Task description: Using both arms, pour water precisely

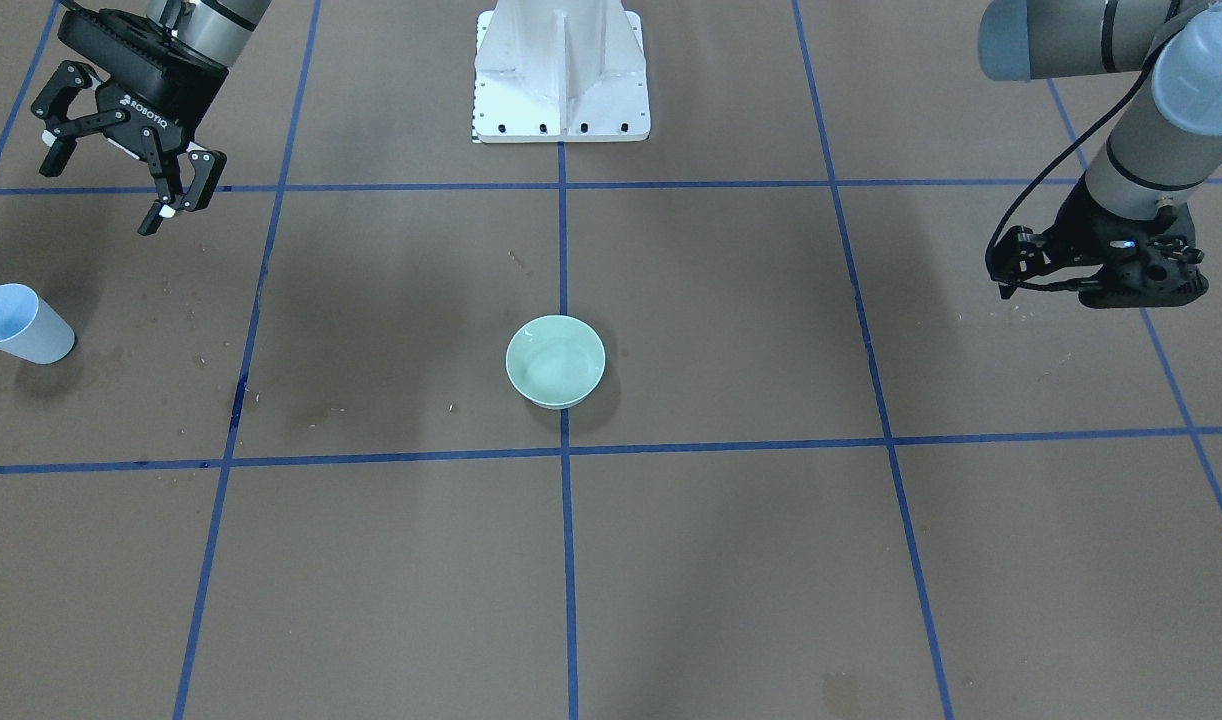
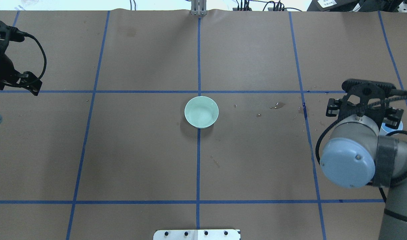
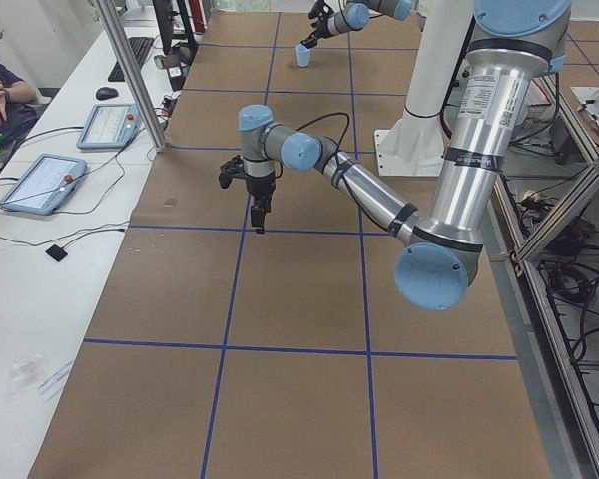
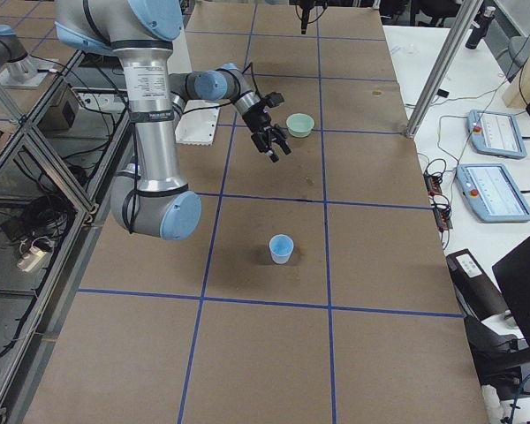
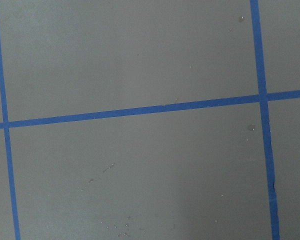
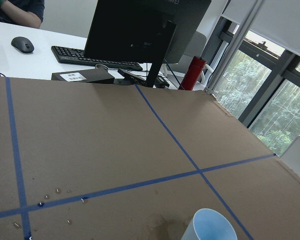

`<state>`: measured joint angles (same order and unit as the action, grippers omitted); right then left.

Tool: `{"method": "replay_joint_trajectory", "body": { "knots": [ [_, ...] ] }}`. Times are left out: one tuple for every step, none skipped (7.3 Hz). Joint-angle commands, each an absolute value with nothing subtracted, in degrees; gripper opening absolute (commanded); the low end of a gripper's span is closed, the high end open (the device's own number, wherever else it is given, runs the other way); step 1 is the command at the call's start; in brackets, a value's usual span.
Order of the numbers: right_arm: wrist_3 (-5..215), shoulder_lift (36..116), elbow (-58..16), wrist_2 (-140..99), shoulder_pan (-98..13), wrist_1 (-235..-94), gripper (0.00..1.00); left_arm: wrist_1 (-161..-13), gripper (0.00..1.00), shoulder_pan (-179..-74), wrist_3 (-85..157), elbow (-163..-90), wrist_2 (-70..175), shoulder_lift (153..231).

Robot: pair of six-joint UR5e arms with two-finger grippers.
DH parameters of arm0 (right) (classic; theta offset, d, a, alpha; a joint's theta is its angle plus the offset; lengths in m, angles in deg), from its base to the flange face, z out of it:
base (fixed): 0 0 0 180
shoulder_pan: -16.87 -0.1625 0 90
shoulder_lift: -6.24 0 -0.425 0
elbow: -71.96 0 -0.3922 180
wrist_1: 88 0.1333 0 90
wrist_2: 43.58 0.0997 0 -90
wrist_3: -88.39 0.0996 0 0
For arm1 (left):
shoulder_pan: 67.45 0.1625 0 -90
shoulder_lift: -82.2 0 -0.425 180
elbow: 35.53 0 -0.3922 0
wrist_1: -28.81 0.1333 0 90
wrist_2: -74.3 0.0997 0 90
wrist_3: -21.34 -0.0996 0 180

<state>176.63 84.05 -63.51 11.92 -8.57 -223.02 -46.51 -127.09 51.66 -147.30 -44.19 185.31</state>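
Note:
A pale green bowl (image 1: 556,360) stands at the table's middle, also in the overhead view (image 2: 201,112); faint glints inside may be water, I cannot tell for sure. A light blue cup (image 1: 21,322) stands upright on the robot's right side, also in the right wrist view (image 6: 210,227). My right gripper (image 1: 101,192) is open and empty, raised above and behind the cup. My left gripper (image 3: 258,222) points down over bare table far to the bowl's left, fingers apart and empty.
Blue tape lines (image 2: 199,60) grid the brown table. Dark wet stains and droplets (image 2: 278,106) lie between the bowl and the cup. The white pedestal base (image 1: 561,75) stands behind the bowl. Tablets (image 3: 40,182) and an operator sit beyond the far edge.

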Motion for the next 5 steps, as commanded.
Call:
{"method": "replay_joint_trajectory", "body": {
  "knots": [
    [154.2,80.2,-60.1,22.1,-20.9,-214.5,0.99,-46.9,1.00,-126.7,52.3,-146.0,-44.4,186.4],
    [146.0,80.2,-54.9,27.9,-27.0,-205.4,0.99,-46.9,1.00,-126.4,55.0,-142.8,-44.5,191.9],
    [137.9,80.2,-48.3,33.7,-34.0,-197.2,0.99,-47.6,1.00,-124.5,62.0,-139.1,-44.5,197.6],
    [131.0,80.2,-42.9,39.8,-39.4,-189.2,0.99,-47.9,1.00,-122.3,66.4,-137.0,-44.7,201.8],
    [128.5,80.5,-38.8,40.7,-43.0,-185.0,0.99,-52.4,1.00,-119.9,71.3,-134.5,-44.8,205.3]
  ]
}}
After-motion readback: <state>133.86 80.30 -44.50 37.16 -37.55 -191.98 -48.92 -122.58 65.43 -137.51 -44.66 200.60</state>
